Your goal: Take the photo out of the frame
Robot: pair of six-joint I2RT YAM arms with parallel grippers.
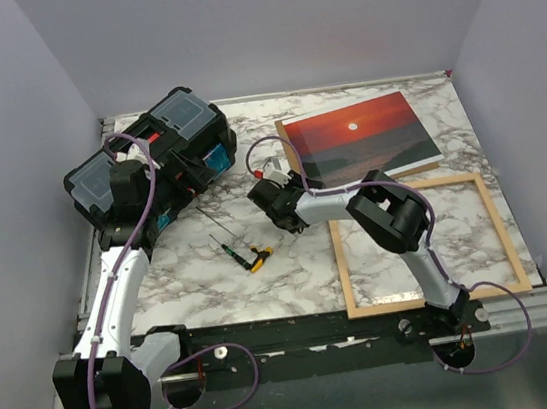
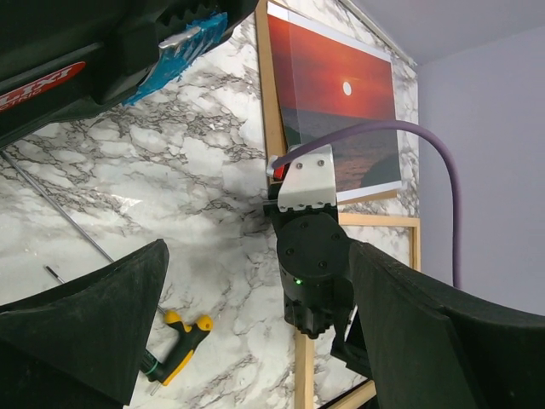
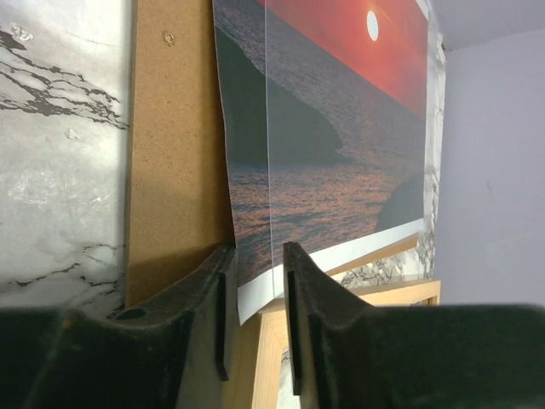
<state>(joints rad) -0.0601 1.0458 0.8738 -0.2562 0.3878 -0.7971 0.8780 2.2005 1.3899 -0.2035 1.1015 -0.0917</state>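
The photo, a red-orange sunset print, lies on a brown backing board at the back right of the table. The light-wood frame lies flat nearer to me, apart from the photo. My right gripper is at the photo's near left corner. In the right wrist view its jaws straddle that white-bordered corner of the photo with a narrow gap still showing. My left gripper hangs wide open above the marble beside the toolbox, holding nothing.
A black toolbox stands at the back left. A yellow-and-black screwdriver and a thin green-handled tool lie on the marble near the middle. Walls close in the table on three sides.
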